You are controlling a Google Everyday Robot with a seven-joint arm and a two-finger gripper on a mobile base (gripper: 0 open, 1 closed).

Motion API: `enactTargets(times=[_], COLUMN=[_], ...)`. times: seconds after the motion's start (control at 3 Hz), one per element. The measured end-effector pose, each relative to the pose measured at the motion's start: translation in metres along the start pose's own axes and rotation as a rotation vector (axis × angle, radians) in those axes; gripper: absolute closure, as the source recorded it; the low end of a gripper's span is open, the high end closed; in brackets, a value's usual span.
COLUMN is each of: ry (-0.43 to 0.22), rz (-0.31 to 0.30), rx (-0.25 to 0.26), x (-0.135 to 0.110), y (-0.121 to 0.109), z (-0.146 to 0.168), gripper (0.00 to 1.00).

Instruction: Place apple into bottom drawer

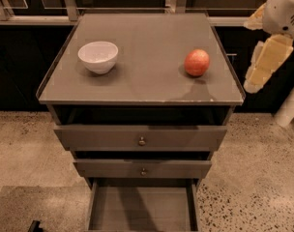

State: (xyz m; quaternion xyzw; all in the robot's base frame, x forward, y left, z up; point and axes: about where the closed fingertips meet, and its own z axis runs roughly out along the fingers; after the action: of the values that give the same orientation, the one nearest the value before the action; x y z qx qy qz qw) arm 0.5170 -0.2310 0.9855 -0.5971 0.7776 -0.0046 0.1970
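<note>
1. Left-centre of the frame: a white bowl (98,56) sits upright on the left part of the cabinet top (147,28), a flat grey-brown surface w/ a thin raised rim, seen from above and in front.
2. Centre, below the top: three drawers stacked down the cabinet front. The top drawer (103,138) is pulled out a little and has a small round knob at its middle; the middle drawer (108,169) sits under it, pulled out slightly less, also w/ a round knob.
3. Bottom centre: the bottom drawer (142,209) is pulled well out toward the viewer. Its plain flat floor and thin side walls show, and its front is cut off by the lower frame edge.
4. Right of centre: the apple (197,62) – round, red-orange w/ a paler patch – rests on the right part of the cabinet top, near the right rim, well apart from the bowl and not in any drawer.
5. Upper right: the gripper (266,62), cream and white, hangs in the air just past the cabinet's right edge, near the apple but not touching it or anything else. It is spread fully open – it holds nothing visible.
6. Lower left and right: speckled stone floor (253,178) around the cabinet.
</note>
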Motion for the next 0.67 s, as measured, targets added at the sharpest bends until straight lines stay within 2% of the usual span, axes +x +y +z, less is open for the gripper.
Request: enactTargets(times=[0.33, 0.67], ry=[-0.015, -0.030], rz=[0.002, 0.021], rx=[0.026, 0.025], x=[-0.0027, 0.0027], y=[-0.0094, -0.0100], z=[-0.0049, -0.0011], gripper=[0.00, 0.00])
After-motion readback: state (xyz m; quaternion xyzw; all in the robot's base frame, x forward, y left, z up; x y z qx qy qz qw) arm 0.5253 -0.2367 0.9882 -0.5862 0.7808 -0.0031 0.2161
